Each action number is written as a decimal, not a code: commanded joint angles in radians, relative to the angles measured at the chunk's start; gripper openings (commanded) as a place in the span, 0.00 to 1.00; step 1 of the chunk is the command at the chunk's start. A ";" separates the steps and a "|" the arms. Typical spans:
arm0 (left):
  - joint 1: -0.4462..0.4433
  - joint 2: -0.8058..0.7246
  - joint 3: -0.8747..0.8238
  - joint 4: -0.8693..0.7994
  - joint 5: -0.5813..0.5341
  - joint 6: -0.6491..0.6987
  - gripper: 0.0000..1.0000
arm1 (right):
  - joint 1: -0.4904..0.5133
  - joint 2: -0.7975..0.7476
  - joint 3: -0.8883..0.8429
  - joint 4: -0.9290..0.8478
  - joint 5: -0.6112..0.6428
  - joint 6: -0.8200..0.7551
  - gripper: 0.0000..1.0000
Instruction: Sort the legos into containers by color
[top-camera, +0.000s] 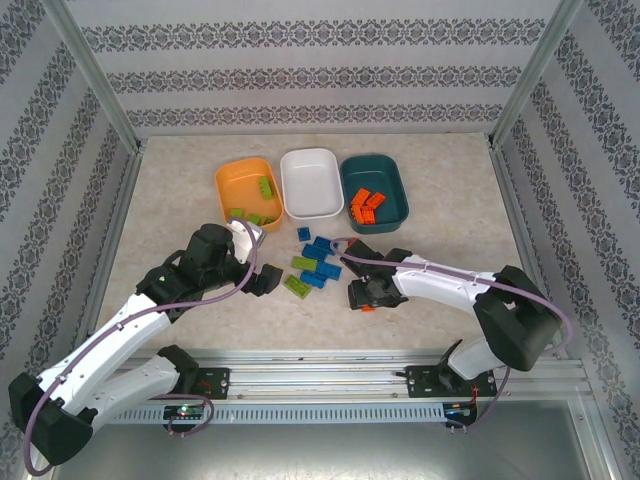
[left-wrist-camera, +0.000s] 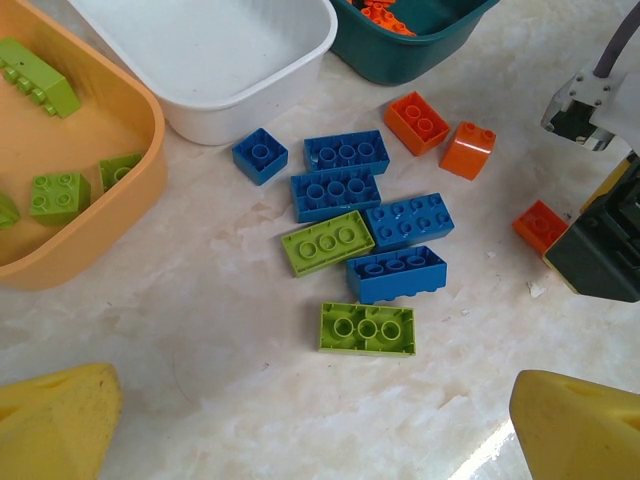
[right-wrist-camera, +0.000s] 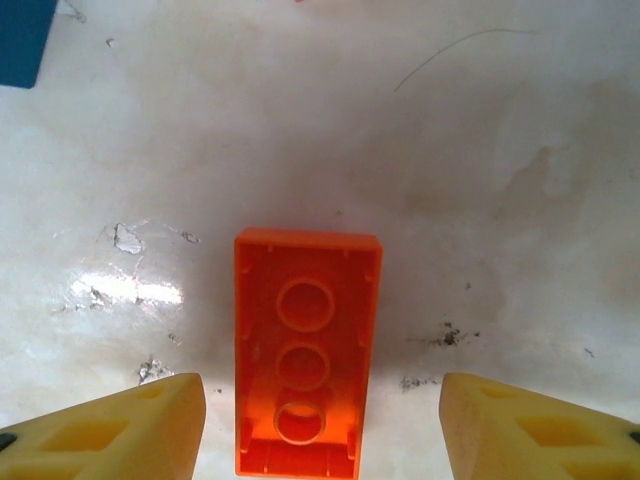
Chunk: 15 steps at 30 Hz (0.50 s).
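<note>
Across the pale marbled bench (top-camera: 450, 200), boxed in by patterned wallpaper walls (top-camera: 320, 90), three containers (top-camera: 311, 158) are sitting at the back, with loose legos (top-camera: 318, 265) lying before them. Between the spread, released fingers (right-wrist-camera: 110, 430) of the right claw (right-wrist-camera: 320, 430), an orange lego (right-wrist-camera: 307, 330) is lying hollow side up, touching neither. The left claw (left-wrist-camera: 315, 430) is gaping wide near a green lego (left-wrist-camera: 367, 328).

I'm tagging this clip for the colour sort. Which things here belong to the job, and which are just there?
Job: orange tub, white tub, teal tub, the loose blue bricks, green bricks and orange bricks, the orange brick between the fingers of the open right gripper.
Just there: table, patterned walls, metal frame, rail.
</note>
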<state>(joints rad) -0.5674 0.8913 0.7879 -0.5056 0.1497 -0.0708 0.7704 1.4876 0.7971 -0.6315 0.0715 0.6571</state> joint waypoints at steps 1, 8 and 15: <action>0.009 -0.014 0.027 -0.007 -0.005 0.005 1.00 | 0.013 0.030 -0.012 0.038 0.015 0.021 0.60; 0.009 -0.015 0.027 -0.007 -0.007 0.005 1.00 | 0.016 0.073 -0.024 0.071 0.007 0.022 0.49; 0.009 -0.014 0.029 -0.008 -0.006 0.005 1.00 | 0.019 0.080 -0.030 0.088 0.016 0.033 0.38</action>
<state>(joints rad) -0.5674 0.8902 0.7879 -0.5079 0.1493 -0.0708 0.7773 1.5455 0.7895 -0.5751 0.0860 0.6788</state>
